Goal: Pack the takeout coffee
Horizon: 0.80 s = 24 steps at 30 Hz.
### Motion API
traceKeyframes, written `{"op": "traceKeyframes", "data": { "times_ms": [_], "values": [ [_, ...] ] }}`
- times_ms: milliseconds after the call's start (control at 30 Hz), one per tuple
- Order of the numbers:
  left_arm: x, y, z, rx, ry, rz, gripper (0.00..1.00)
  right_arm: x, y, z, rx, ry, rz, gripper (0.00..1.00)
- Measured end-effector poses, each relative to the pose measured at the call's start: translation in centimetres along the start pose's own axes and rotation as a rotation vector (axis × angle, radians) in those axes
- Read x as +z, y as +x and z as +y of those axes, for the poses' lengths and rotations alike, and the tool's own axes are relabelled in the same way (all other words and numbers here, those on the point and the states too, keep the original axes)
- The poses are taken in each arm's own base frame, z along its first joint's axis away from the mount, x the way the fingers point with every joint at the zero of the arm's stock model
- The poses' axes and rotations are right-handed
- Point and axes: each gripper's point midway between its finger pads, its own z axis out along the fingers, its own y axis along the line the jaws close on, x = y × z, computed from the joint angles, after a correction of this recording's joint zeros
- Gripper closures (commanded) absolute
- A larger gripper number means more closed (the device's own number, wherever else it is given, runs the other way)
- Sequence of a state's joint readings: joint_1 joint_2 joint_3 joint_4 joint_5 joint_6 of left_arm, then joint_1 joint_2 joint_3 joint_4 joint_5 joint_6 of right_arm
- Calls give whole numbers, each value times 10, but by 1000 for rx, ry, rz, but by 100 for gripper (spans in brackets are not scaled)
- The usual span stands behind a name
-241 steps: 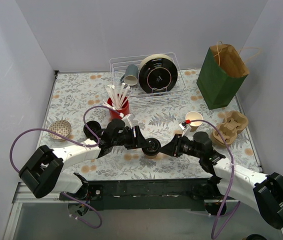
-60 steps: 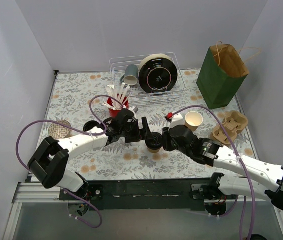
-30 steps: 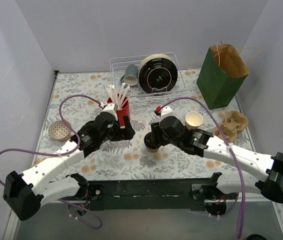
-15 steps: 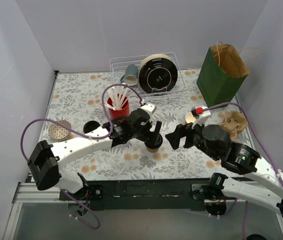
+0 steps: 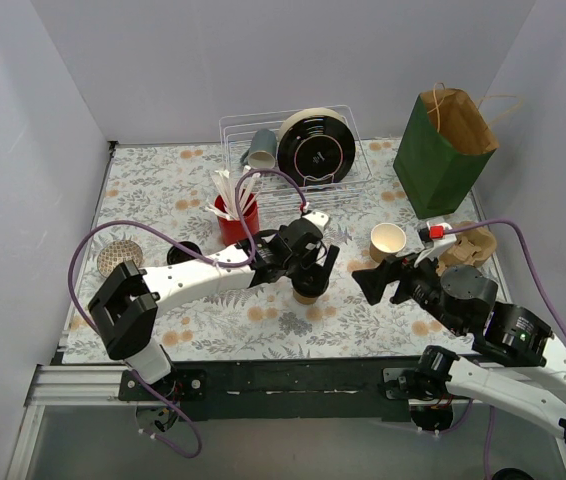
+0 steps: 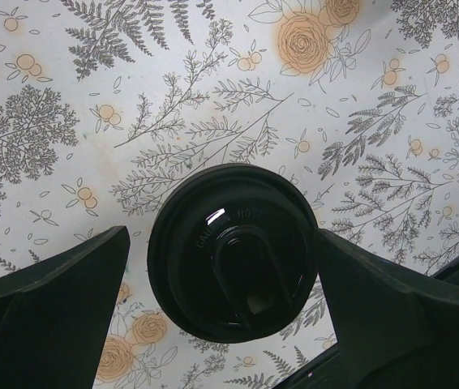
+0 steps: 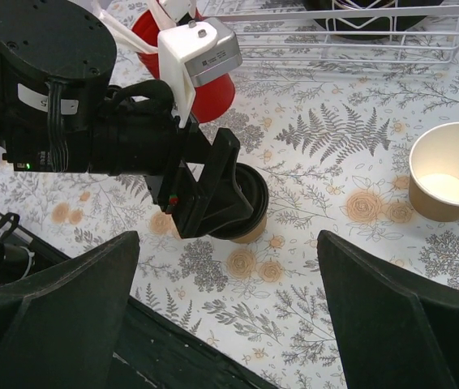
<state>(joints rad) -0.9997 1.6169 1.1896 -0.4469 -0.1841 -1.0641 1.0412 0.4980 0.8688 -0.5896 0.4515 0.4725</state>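
A brown takeout cup with a black lid [image 5: 306,292] stands on the floral table, its lid [image 6: 233,251] in the middle of the left wrist view. My left gripper [image 5: 312,264] hangs open just above it, fingers [image 6: 51,312] on both sides of the lid and clear of it. My right gripper [image 5: 379,280] is open and empty, a short way right of that cup [image 7: 254,223]. An open empty paper cup [image 5: 388,240] [image 7: 447,172] stands further right. A cardboard cup carrier [image 5: 468,250] and a green paper bag [image 5: 441,150] are at the right.
A red cup of white straws [image 5: 235,215] [image 7: 217,97] stands behind the left arm. The wire dish rack [image 5: 298,150] at the back holds a grey mug and a black plate. A small patterned bowl [image 5: 120,258] and a loose black lid [image 5: 177,254] lie at the left.
My right gripper opened wide and drew back to the right. My left gripper swung in over the lidded cup, still open.
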Motion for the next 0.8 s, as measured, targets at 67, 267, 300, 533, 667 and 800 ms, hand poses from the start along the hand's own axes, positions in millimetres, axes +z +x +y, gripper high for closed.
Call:
{"op": "traceKeyframes", "data": {
  "times_ms": [67,267,300,533,667,800],
  "values": [
    [1,0,-1,-1,2,0,5,0,0,-1,0,2,-2,1],
    [1,1,-4,-18,4,0,3,1,6,-4,-7,13,11,2],
    [1,1,-4,-20,3,1,2,1,7,-5,-9,15,15,1],
    [-6,1,0,-19,-18,4,2,0,7,-5,-8,14,14,2],
    [-10,-1,3,-31,-38,-2,2,6,21,-10,-26,34,39,1],
    [-22,-7,13,-78,-87,-31,2,22,42,-15,-92,71,124,2]
  ]
}}
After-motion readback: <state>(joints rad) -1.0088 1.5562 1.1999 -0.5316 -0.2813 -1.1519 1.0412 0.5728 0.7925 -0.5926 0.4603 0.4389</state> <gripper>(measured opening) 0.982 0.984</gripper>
